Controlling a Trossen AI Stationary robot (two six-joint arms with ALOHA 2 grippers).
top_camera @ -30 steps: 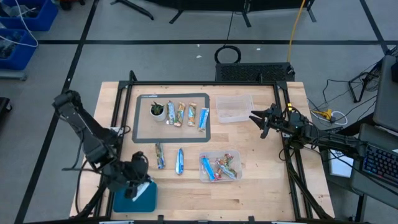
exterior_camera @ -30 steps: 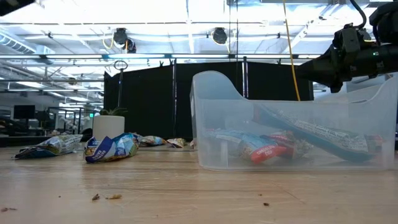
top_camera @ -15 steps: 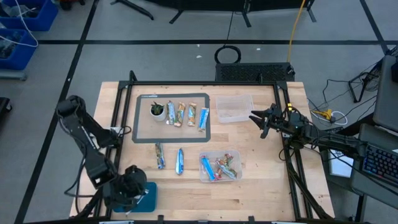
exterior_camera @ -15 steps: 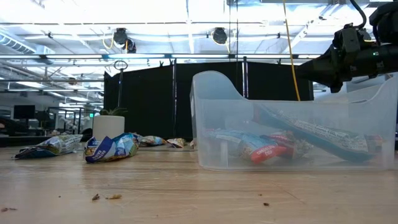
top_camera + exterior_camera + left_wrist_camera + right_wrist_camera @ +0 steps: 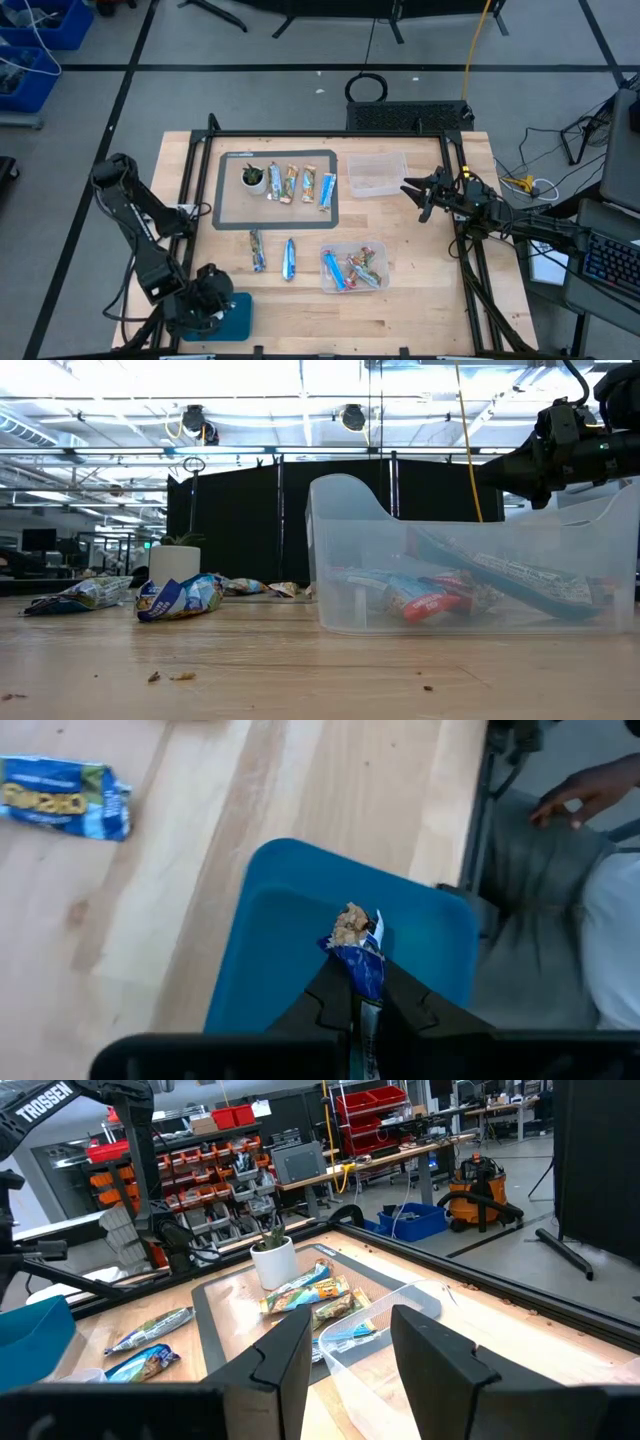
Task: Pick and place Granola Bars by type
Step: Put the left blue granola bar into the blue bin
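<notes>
My left gripper [image 5: 362,988] is shut on a blue-wrapped granola bar [image 5: 360,960] above a blue bin [image 5: 234,316] at the table's near left corner. Several bars [image 5: 300,184] lie on a grey mat beside a white cup with a plant [image 5: 253,178]. Two more bars [image 5: 257,250] [image 5: 289,258] lie flat on the wood. A clear bin [image 5: 355,268] holds blue and red bars [image 5: 420,598]. My right gripper [image 5: 345,1355] is open and hovers by the table's right edge [image 5: 418,194], next to an empty clear bin [image 5: 377,174]. My left gripper pinches the blue-wrapped bar between its two fingers. The bar's free end [image 5: 352,923] sticks out past the fingertips, with granola showing at the wrapper's end. The fingers point down at the blue bin [image 5: 300,930], and the bar is lifted clear of it.
One blue bar [image 5: 65,808] lies on the wood beyond the blue bin. A person's hand [image 5: 590,788] and sleeve show past the table's edge near my left arm. A black frame rail [image 5: 190,190] runs along both sides of the table.
My left arm has swung toward the table's near edge, carrying its gripper from beside the blue bin's far end to over the bin. It has stayed shut. My right arm has kept still.
</notes>
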